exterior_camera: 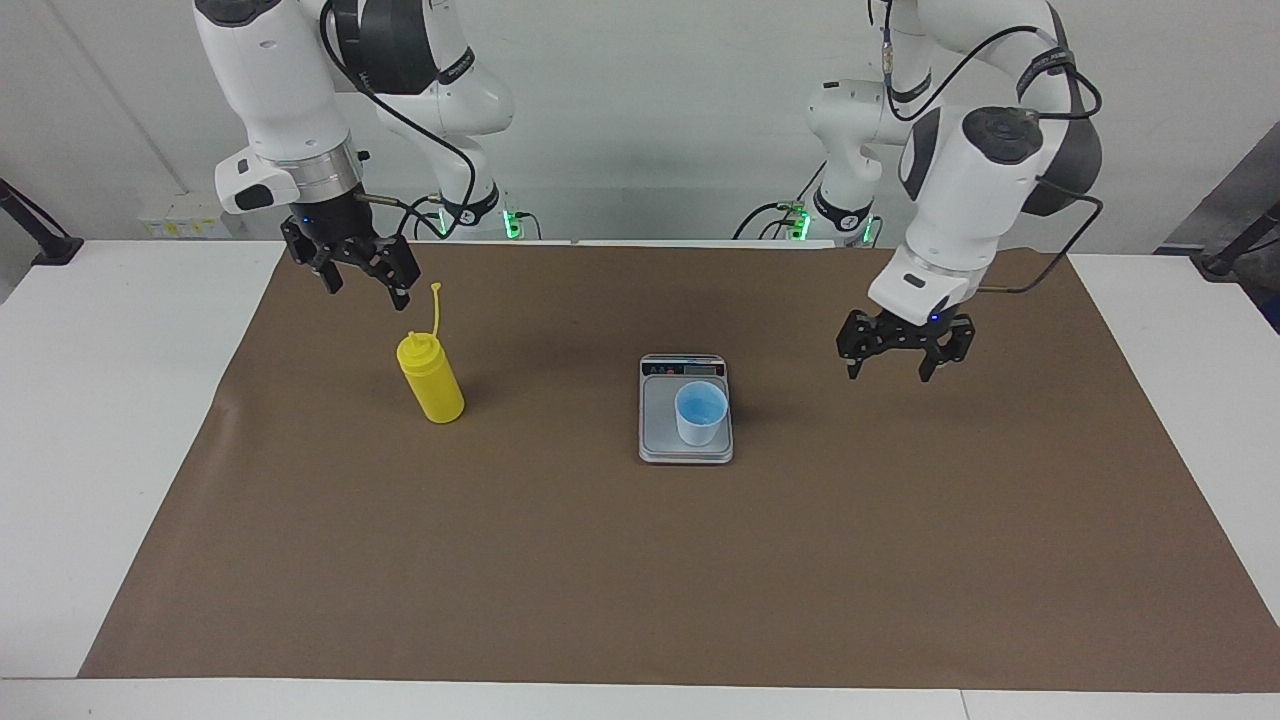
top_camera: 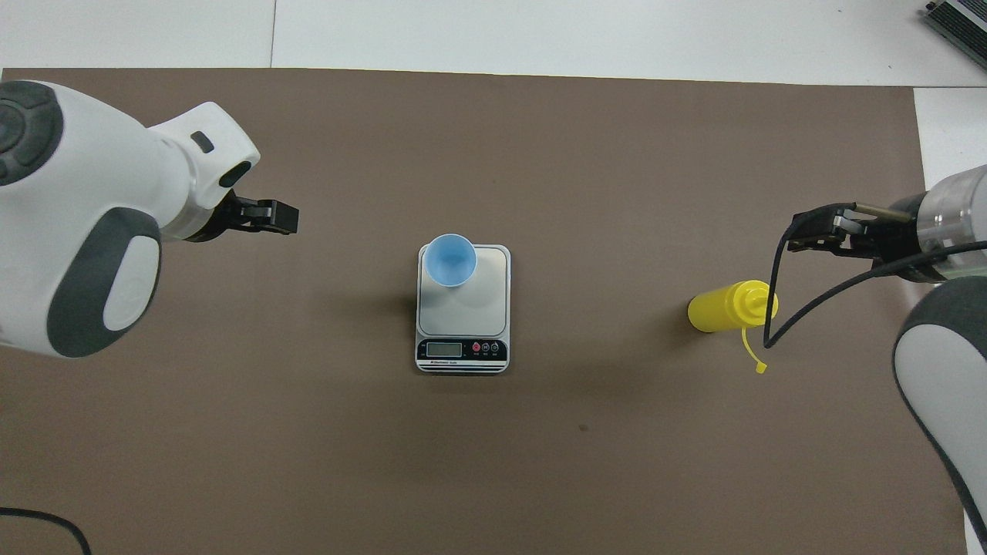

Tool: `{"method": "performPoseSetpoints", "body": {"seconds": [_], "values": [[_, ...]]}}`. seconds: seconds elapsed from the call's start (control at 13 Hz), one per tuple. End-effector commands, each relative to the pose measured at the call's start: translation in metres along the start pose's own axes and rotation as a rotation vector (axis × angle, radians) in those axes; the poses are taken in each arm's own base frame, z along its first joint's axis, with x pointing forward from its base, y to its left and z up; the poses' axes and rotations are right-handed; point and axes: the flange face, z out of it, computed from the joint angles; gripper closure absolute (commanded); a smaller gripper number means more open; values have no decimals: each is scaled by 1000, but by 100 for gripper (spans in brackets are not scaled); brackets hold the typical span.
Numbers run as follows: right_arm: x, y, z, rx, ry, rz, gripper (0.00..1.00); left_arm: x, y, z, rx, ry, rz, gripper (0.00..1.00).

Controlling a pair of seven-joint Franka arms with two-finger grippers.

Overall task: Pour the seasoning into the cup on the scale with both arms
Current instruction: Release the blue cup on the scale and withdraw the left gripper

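Facing view, read across from the right arm's end of the bench (exterior_camera: 110, 420), which carries a brown mat (exterior_camera: 640, 560).

Right claw (exterior_camera: 365, 283): raised over the mat well in from the mat's robot-side edge, just above and beside the top of the seasoning bottle, not touching it. Fingers spread wide, nothing between them.

Seasoning bottle (exterior_camera: 431, 380): yellow squeeze bottle, upright on the mat toward the right arm's end. Nozzle on top; thin cap strap rises from the top with the cap at its tip.

Scale (exterior_camera: 686, 445): flat on the mat near the middle of the bench, well apart from the bottle. Display strip at the end nearer to the robots.

Cup (exterior_camera: 700, 412): pale blue, upright on the weighing plate, mouth up, set at the plate's corner farther from the robots and toward the left arm's end. Nothing touches it.

Left claw (exterior_camera: 893, 362): in the air over bare mat, off to the side of the scale toward the left arm's end, clear of cup and scale. Fingers point down, spread wide, empty.
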Motion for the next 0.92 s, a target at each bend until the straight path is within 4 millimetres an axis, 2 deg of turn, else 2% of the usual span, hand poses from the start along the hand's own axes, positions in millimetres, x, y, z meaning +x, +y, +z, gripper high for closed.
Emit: {"method": "performPoseSetpoints", "body": {"seconds": [0.0,0.15,0.31,0.69,0.85], "values": [[0,2,0,-1,-11,-14,0,-13,-44,-16,-8,-32,66,0],[1,2,0,0,-10,-14,0,-20,-75,-23,-4,-48,86,0],[1,2,0,0,-10,-14,0,-28,-94,-37,0,-57,94,0],[-1,3,0,-3,-17,-14,0,-33,-94,-93,8,-64,95,0],[-11,7,4,-31,-95,-24,0,-37,-96,-105,-1,-84,70,0]]}}
